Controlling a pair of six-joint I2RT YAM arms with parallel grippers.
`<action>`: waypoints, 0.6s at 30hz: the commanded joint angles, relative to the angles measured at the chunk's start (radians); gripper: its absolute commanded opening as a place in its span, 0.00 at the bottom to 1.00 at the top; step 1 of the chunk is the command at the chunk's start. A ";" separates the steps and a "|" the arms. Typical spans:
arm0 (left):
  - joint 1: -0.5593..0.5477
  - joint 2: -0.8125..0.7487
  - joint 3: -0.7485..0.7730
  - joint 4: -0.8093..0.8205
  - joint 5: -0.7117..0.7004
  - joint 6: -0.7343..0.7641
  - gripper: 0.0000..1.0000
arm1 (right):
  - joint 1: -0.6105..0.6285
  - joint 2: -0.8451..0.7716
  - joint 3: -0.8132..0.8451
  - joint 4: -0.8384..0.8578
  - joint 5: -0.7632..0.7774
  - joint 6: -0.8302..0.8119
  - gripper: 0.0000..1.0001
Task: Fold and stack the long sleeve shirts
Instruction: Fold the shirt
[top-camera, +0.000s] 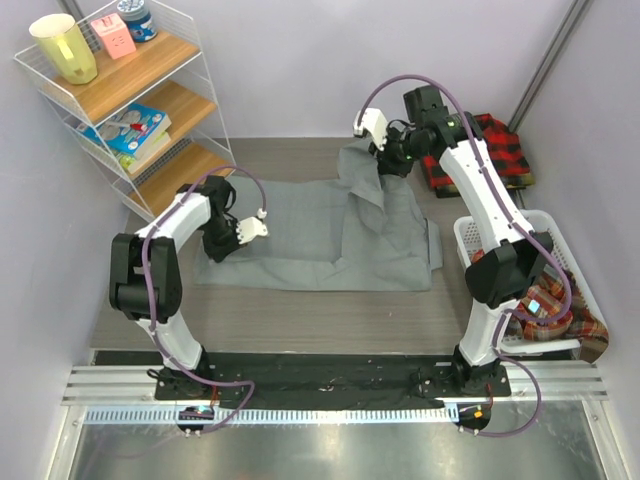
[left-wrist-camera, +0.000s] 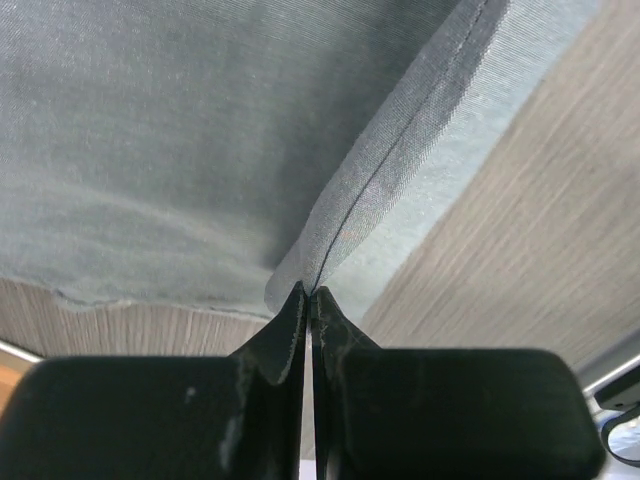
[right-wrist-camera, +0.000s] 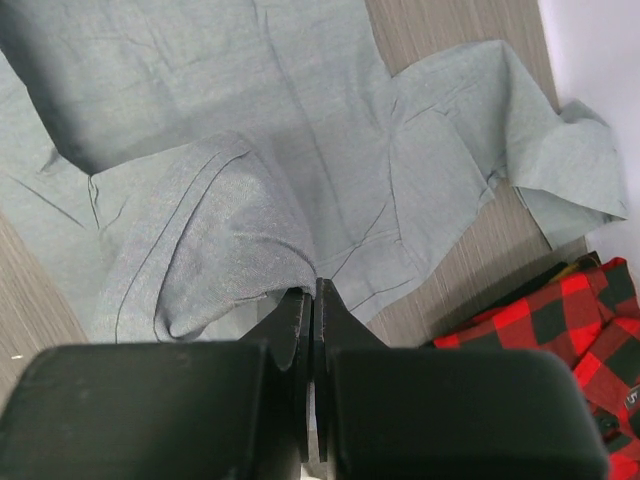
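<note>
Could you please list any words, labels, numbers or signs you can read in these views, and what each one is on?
No text is legible in any view.
Pink box on the top shelf: dark print, too small to read.
Blue jar beside it: label blurred.
Blue book on the middle shelf: cover print too small to read.

No words, numbers or brand names can be read in any view. At the upper left of the overhead view, the pink box (top-camera: 118, 35) and the dark jar (top-camera: 137, 20) on the top board of the wire shelf (top-camera: 155, 62) carry print too small to make out. The blue book (top-camera: 128, 125) one board lower shows round pictures but no legible title. At the lower right edge of the right wrist view, a small dark tag (right-wrist-camera: 627, 400) on the red-and-black checked shirt (right-wrist-camera: 560, 320) bears pale marks that stay illegible.
</note>
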 joint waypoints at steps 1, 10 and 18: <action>0.010 0.038 0.036 0.022 -0.018 -0.015 0.02 | -0.002 -0.005 0.029 0.030 -0.009 -0.054 0.01; 0.012 0.074 0.011 0.045 -0.051 -0.038 0.03 | 0.062 -0.037 -0.064 0.188 0.007 -0.058 0.01; 0.024 0.085 0.034 0.033 -0.044 -0.052 0.02 | 0.099 0.003 -0.049 0.321 0.062 -0.038 0.01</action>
